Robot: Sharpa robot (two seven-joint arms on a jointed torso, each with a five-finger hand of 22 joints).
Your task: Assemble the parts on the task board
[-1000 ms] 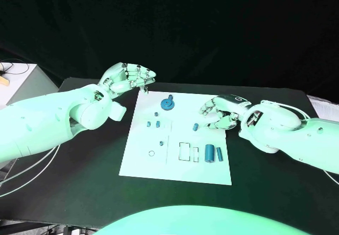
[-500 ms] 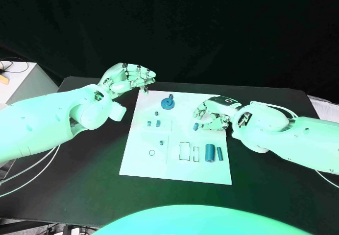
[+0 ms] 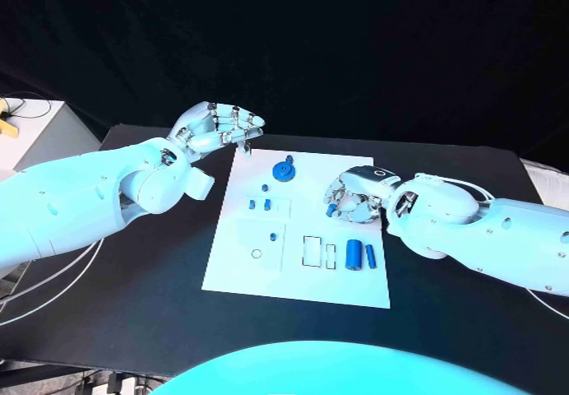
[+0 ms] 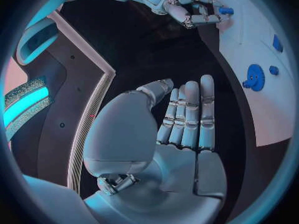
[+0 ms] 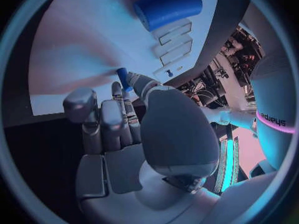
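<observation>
The white task board [image 3: 243, 276] lies mid-table. My right hand [image 3: 356, 197] is down on its right half, thumb and a finger pinching a small blue peg [image 3: 330, 210], also seen as the peg [image 5: 122, 77] and the peg [image 4: 225, 10]. My left hand [image 3: 219, 127] hovers off the board's far left corner, its fingers [image 4: 190, 114] stretched out and holding nothing. A blue gear wheel [image 3: 284, 171] stands near the far edge. A thick blue cylinder [image 3: 353, 255] and a slim one [image 3: 370, 256] lie beside two rectangular slots [image 3: 311, 251].
Two small blue pegs [image 3: 260, 204], another peg [image 3: 274, 236] and a small ring [image 3: 255, 254] sit on the board's left half. A white box [image 3: 35, 136] stands off the table's left edge. Black table [image 3: 142, 271] surrounds the board.
My right hand has slid left and lowered onto the small peg, its fingers closing round it. The left hand has stayed put.
</observation>
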